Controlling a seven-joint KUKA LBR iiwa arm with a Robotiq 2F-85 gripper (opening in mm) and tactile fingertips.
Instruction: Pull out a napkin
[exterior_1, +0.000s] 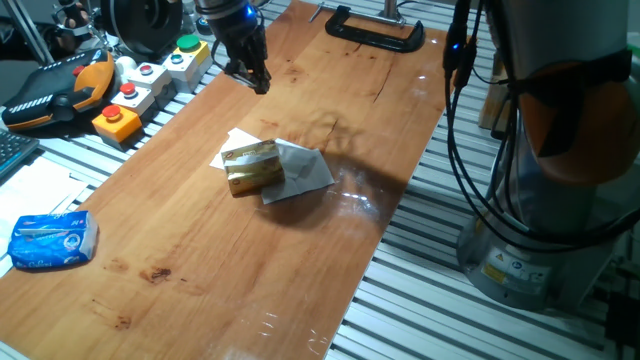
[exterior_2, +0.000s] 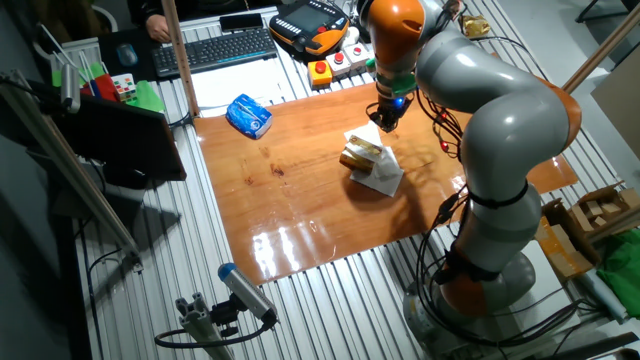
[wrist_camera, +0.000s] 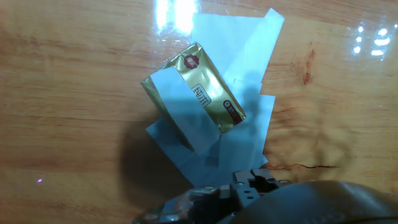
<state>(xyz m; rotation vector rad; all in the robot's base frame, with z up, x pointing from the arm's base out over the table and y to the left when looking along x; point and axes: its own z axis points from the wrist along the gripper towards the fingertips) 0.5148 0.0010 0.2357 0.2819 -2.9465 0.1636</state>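
Observation:
The shiny gold foil pack (exterior_1: 252, 167) lies near the middle of the wooden table (exterior_1: 200, 290). White napkin sheets (exterior_1: 303, 171) lie flat under and around it, creased. In the hand view one napkin strip (wrist_camera: 181, 109) drapes over the gold pack (wrist_camera: 208, 93), and more sheets (wrist_camera: 239, 43) spread beside it. My gripper (exterior_1: 255, 78) hangs above the table, behind the pack and apart from it, holding nothing. It also shows in the other fixed view (exterior_2: 386, 122), just above the pack (exterior_2: 362, 153). Its fingertips are shut together.
A blue-and-white tissue packet (exterior_1: 50, 240) lies at the table's near left edge. Button boxes (exterior_1: 150, 85) and a teach pendant (exterior_1: 55, 90) sit off the left side. A black clamp (exterior_1: 375, 30) grips the far edge. The robot base (exterior_1: 560, 150) and cables stand to the right.

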